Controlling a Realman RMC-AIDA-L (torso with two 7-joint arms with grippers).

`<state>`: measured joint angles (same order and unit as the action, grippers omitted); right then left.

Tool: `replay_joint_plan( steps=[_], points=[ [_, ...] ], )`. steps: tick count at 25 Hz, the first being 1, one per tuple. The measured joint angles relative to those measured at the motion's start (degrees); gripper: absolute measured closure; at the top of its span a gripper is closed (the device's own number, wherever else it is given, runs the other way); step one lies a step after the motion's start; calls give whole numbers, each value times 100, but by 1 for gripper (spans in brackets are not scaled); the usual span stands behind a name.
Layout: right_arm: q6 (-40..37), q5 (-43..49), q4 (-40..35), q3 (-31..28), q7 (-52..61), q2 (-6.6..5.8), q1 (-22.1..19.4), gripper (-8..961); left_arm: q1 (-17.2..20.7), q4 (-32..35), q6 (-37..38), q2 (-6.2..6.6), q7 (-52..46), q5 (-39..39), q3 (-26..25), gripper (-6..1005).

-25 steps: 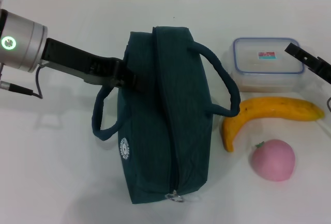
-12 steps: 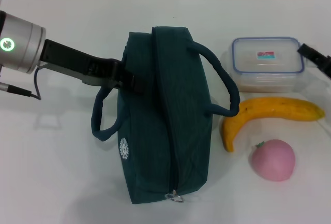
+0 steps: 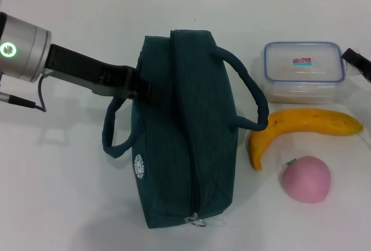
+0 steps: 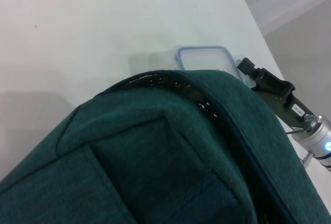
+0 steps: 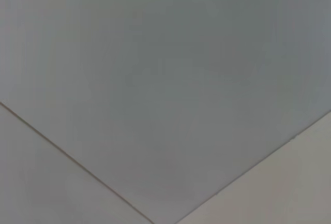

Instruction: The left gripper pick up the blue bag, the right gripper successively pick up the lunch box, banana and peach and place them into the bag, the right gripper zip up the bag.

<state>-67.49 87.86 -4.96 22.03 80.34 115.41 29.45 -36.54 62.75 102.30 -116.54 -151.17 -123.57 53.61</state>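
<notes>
Basically the blue bag (image 3: 185,129) stands upright mid-tabletop (image 3: 69,193), zip closed, ring pull at its near end. Soft fabric, likely light and floppy, so it will sag when lifted; the loop handles or a pinch of the top panel look like the best holds. The left gripper (image 3: 145,91) is pressed against the bag's far-left upper side, just above the left handle loop; its fingers are hidden against the fabric, so cannot tell if they are clamped or apart. Left wrist view shows bag cloth close up (image 4: 155,157), with the tabletop, lunch box and right gripper beyond.

The lunch box (image 3: 302,71) sits right of the bag, near its far end: rigid clear plastic, smooth lid, probably slippery, so grip across the short sides at the rim. The banana (image 3: 301,126) lies just in front of the lunch box, its lower tip close to the bag's right handle: firm but bruisable, take it mid-body. The peach (image 3: 306,178) sits in front of the banana: round, may roll, needs gentle squeeze.

The right gripper (image 3: 358,64) shows only partly at the frame edge, just right of the lunch box; finger state cannot tell. Room: open tabletop left of and in front of the bag; right of the bag things are crowded, with the tabletop edge in view.
</notes>
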Motion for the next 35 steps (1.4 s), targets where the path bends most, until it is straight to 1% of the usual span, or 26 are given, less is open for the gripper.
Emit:
replay_joint_plan(
  steps=[5, 9, 14, 19, 25, 29, 32, 35],
  points=[
    [-140, -44, -13, -34, 73, -10, -18, 765, 22, 0, 0, 0, 0, 27, 0, 952],
    [-180, -140, -6, -66, 446, 7, -20, 837, 6, 0, 0, -4, 10, 29, 0, 952],
    [-147, -521, 177, -75, 1032, 32, -8, 849, -55, 0, -7, -7, 16, 31, 0, 952],
    [-177, -567, 196, -89, 1740, 23, -79, 854, -70, 0, -17, -10, 60, 34, 0, 952],
    [-157, -698, 196, -139, 2534, 14, -268, 858, -73, 0, -18, -27, 87, 60, 0, 952],
    [-186, -725, 199, -138, 3121, 8, -306, 858, -94, 28, -26, -26, 111, 207, -4, 952],
    [-208, -801, 192, -137, 3701, 4, -315, 858, -147, 41, -94, -4, 208, 271, -7, 952],
    [-318, -988, 199, -138, 3961, 22, -317, 858, -197, 8, -195, 16, 308, 273, -8, 952]
  ],
)
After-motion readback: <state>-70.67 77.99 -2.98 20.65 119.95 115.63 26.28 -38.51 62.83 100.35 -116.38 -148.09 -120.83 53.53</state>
